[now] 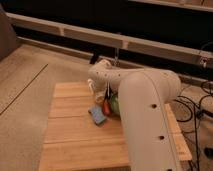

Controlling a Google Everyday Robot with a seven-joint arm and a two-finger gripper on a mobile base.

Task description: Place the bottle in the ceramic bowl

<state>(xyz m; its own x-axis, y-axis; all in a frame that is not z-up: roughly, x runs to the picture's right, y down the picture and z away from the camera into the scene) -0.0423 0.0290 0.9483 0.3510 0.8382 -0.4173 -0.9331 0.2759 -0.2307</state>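
While much is hidden by the arm [145,115], the gripper [103,96] is seen low over the desk [75,135], jaws pressed together. The green ceramic bowl [115,104] and the blue sponge [97,114] are found just beside the jaws. The bottle cannot be made out.

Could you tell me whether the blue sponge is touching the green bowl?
Cannot tell: in the camera view the hand, low above sponge and bowl, hides where they would meet.

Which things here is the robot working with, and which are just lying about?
In the job: green ceramic bowl, gripper low beside it under the arm, fingers shut; orange object at the fingertips; bottle hidden from view.
Lying about: blue sponge, cables on the floor.
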